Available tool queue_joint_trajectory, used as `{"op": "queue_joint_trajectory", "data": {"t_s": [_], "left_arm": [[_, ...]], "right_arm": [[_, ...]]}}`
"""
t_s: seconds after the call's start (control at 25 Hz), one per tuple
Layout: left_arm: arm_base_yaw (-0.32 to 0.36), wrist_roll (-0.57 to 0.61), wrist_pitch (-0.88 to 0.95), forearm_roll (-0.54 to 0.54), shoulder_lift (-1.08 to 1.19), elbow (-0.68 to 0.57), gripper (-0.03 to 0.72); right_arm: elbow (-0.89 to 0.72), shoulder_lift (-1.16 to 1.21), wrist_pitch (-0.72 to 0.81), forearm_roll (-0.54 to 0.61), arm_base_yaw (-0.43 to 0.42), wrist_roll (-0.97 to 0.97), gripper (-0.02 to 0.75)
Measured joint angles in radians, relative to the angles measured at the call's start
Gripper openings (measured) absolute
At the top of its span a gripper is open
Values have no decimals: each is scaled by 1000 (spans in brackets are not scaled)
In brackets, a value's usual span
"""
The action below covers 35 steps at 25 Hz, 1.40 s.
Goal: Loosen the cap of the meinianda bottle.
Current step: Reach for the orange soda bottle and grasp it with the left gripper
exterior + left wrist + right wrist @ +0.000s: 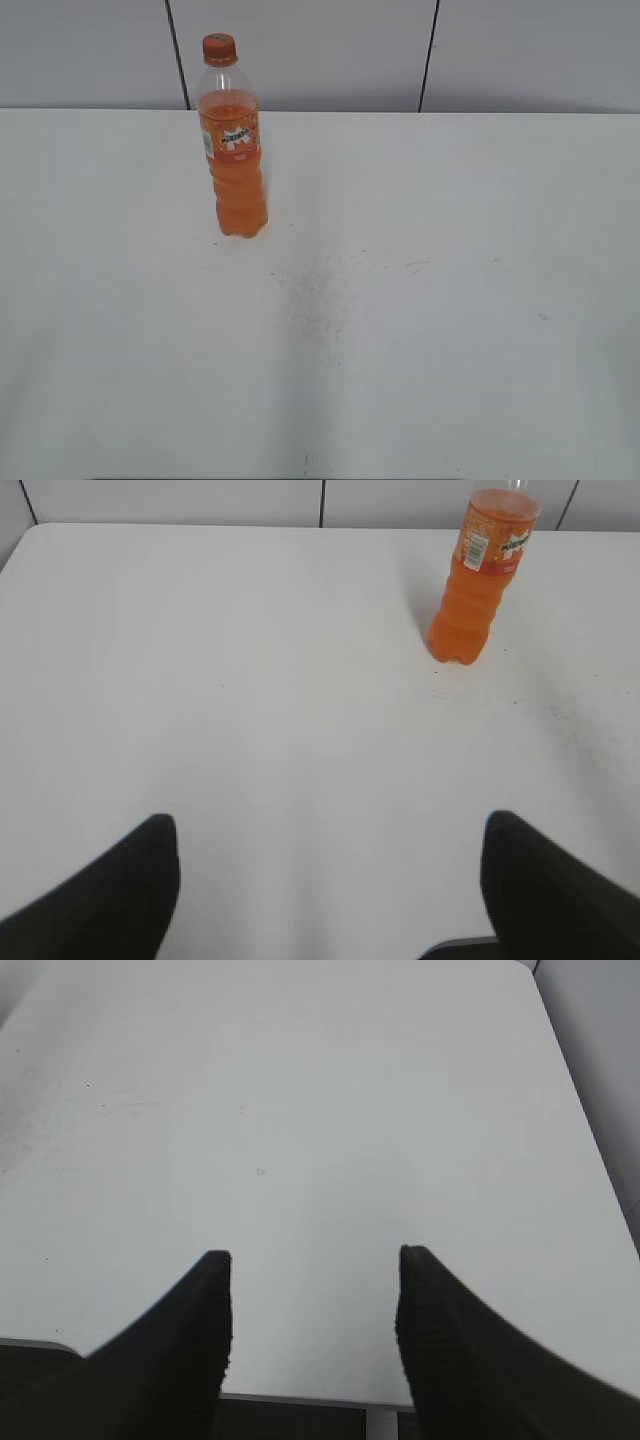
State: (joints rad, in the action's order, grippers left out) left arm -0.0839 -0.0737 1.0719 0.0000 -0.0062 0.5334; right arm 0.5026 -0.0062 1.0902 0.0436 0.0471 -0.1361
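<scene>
Bottle (232, 160) stands capped on bare table (400, 300); left pincer (330, 860) and right pincer (315, 1290) gape, empty.

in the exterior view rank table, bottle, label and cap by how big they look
1. table, fills most of the view
2. meinianda bottle, standing upright on it
3. label, a band around the bottle's upper body
4. cap, the smallest, on top of the bottle
</scene>
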Motion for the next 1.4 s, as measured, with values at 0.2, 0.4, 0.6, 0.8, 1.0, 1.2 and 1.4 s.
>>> {"op": "queue_joint_trajectory", "data": {"t_s": [0.2,0.4,0.6,0.8,1.0,1.2,1.4], "left_arm": [[0,0,0,0,0,0,562],[0,0,0,0,0,0,562],[0,0,0,11,0,0,562],[0,0,0,0,0,0,562],[0,0,-1,0,0,0,562],[0,0,-113,0,77,78,562],[0,40,-353,0,289,155,562]], "right_arm": [[0,0,0,0,0,0,400],[0,0,0,0,0,0,400],[0,0,0,0,0,0,400],[0,0,0,0,0,0,400],[0,0,0,0,0,0,400],[0,0,0,0,0,0,400],[0,0,0,0,0,0,400]]}}
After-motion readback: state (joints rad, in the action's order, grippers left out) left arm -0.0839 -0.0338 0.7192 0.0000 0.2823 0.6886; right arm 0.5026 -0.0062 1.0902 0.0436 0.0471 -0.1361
